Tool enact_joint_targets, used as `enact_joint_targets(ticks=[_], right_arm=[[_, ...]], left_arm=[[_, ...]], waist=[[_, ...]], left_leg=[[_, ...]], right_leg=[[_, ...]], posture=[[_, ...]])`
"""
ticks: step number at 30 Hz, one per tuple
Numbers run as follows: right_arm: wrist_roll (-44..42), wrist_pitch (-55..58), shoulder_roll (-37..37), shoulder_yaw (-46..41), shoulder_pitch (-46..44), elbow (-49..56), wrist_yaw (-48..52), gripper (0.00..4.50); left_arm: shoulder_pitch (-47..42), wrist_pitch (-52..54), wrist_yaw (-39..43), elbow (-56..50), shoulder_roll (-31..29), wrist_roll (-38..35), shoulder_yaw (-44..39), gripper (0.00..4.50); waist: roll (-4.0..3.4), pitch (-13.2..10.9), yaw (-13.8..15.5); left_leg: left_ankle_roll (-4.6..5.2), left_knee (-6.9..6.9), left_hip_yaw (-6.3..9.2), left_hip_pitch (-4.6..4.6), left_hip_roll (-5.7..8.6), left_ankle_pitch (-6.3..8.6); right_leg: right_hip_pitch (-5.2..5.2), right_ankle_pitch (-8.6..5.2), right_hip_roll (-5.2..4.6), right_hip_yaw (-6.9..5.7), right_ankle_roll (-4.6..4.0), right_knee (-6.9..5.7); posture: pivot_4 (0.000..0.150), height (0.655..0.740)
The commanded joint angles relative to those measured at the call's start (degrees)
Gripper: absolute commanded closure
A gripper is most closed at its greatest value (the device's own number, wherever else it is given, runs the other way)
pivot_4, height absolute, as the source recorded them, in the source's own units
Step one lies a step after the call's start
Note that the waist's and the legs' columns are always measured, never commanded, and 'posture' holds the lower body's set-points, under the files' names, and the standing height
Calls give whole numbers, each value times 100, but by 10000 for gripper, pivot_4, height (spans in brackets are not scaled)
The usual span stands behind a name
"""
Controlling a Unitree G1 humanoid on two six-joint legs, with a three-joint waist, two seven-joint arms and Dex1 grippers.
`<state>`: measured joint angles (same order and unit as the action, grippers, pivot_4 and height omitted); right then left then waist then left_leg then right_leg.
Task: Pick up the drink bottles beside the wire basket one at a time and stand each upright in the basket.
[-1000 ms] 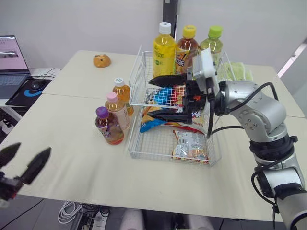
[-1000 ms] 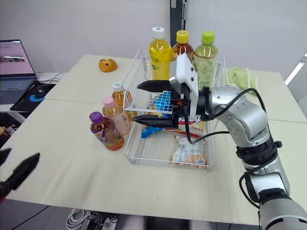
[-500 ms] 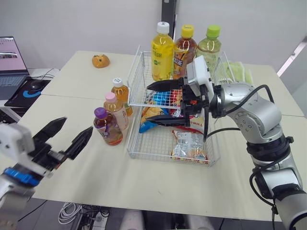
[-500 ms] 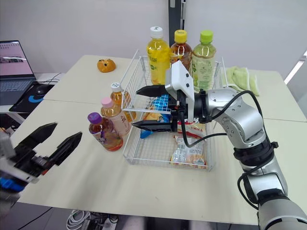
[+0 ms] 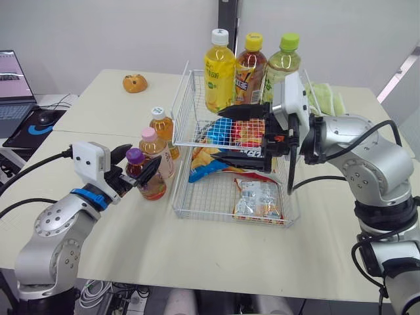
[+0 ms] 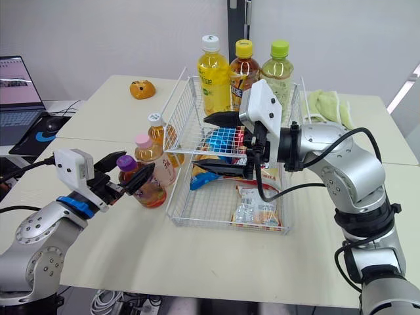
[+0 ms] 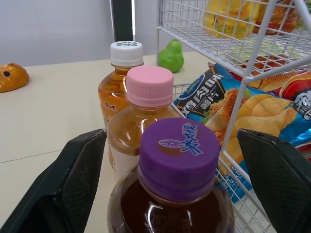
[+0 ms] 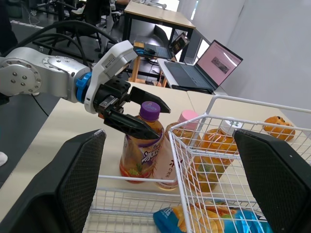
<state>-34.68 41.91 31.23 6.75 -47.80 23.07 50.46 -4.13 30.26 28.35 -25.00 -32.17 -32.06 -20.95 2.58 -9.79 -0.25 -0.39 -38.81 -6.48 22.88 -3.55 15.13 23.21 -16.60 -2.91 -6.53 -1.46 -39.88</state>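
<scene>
Nearest on the left, the left gripper (image 5: 144, 156) had its two black fingers spread apart, one on either side of the neck of the small purple-capped bottle of dark red drink (image 5: 153, 188). Neither finger could be seen touching it. The placement suggested a grasp being lined up just below the cap, where the bottle is narrow.

This bottle stood upright on the cream tabletop (image 5: 92, 125), just left of the white two-tier wire basket (image 5: 226, 213). Close behind it, in a row running away, stood a pink-capped bottle of pale tea (image 5: 157, 154) and a white-capped bottle of amber tea (image 5: 164, 126). All three remained outside the basket.

The basket's lower tier held snack packets (image 5: 257, 199), leaving limited standing room.

The right gripper (image 5: 215, 134) hung over the basket's middle, fingers wide apart and empty, probably parked clear of the left arm's work.

At the far end stood three tall bottles: yellow (image 5: 220, 69), brown (image 5: 248, 65) and green (image 5: 283, 62). Whether they stood inside the upper tier or just behind it could not be determined.
</scene>
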Motion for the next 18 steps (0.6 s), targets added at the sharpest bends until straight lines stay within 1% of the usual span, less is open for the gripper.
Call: enact_joint_targets(ticks=[1, 3, 8, 10, 15, 18], right_arm=[[-98, 35, 82, -216, -4, 262, -106, 0], [-130, 70, 104, -236, 11, 307, -146, 0], [-177, 132, 140, -283, 27, 377, -196, 0], [-197, 130, 146, -294, 26, 373, -203, 0], [-223, 93, 149, -281, 8, 333, -205, 0], [-227, 56, 123, -252, 0, 294, -212, 0]], left_arm=[[-136, -201, 78, 38, -41, 29, 7, 4248], [-141, -241, 136, 77, -56, 43, 52, 9415], [-111, -294, 188, 85, -22, 21, 32, 25336], [-74, -312, 195, 81, -17, 20, 27, 31050], [-21, -320, 190, 42, -36, 2, -37, 31156], [-11, -306, 270, -44, -83, -246, -281, 31156]], waist=[[0, 0, 1], [0, 0, 4], [-1, -1, 7], [-3, -2, 4], [-4, -3, 4], [-5, -3, 1]], left_leg=[[0, 0, 0, 0, 0, 0], [0, 0, 0, 1, 0, 0], [0, 1, 0, 1, 0, 0], [0, 1, 0, 0, 0, 0], [0, 2, 0, 1, 0, 1], [0, 3, 0, 1, 0, 1]], right_leg=[[0, 0, 0, 0, 0, 0], [0, 0, 0, -1, 0, 0], [0, 0, 0, -1, 1, 2], [0, 0, 0, 0, 1, 2], [0, -1, 0, -1, 1, 3], [0, -1, 0, -1, 1, 5]], posture=[[1500, 7400], [1500, 7400], [1500, 7400], [1500, 7400], [1500, 7400], [1500, 7400]])
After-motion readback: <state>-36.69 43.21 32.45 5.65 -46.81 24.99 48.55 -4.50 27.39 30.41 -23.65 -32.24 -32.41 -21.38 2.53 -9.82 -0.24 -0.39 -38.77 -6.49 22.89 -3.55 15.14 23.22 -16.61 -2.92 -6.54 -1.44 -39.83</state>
